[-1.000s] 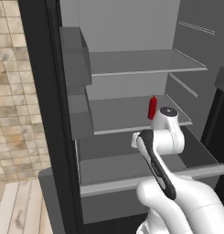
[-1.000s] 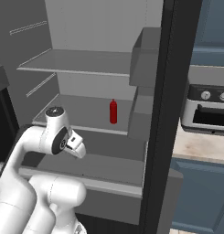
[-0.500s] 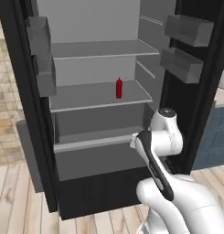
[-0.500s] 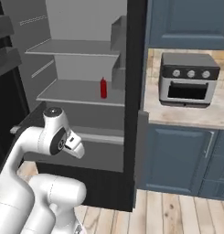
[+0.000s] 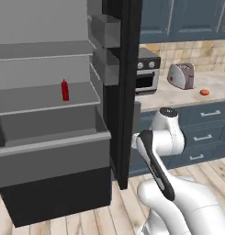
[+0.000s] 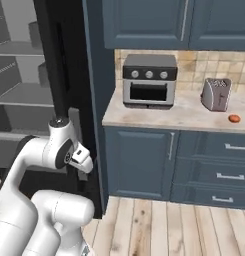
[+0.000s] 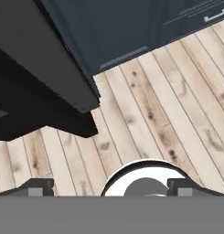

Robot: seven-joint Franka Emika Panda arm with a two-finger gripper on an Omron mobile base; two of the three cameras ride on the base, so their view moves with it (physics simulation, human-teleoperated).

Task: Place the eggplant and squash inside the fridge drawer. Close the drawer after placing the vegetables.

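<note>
Fridge drawer (image 5: 49, 140) stands pulled out under the shelf carrying the red bottle (image 5: 64, 89), in the open fridge at the left of the left base view. From here it looks empty, though I can't see its floor. No eggplant or squash anywhere I can identify. A small orange-red item (image 6: 234, 118) lies on the counter (image 6: 159, 116) right of the toaster (image 6: 215, 94); too small to name.

Risks as I judge them:
- The gripper and wrist sit close beside the black fridge door edge (image 5: 125, 92). Any swing toward the fridge could clip it.
- With no vegetable located, I could drive or reach on a guess and grab the wrong thing off the counter.
- The open drawer juts out low, and the base could bump it when I return.

Arm pose: folded tight against the base, wrist tucked low, hand camera looking down at the wood floor (image 7: 154, 105) beside the cabinet base. End effector (image 7: 109, 188) fingertips sit wide apart at the frame's bottom, holding nothing.
</note>
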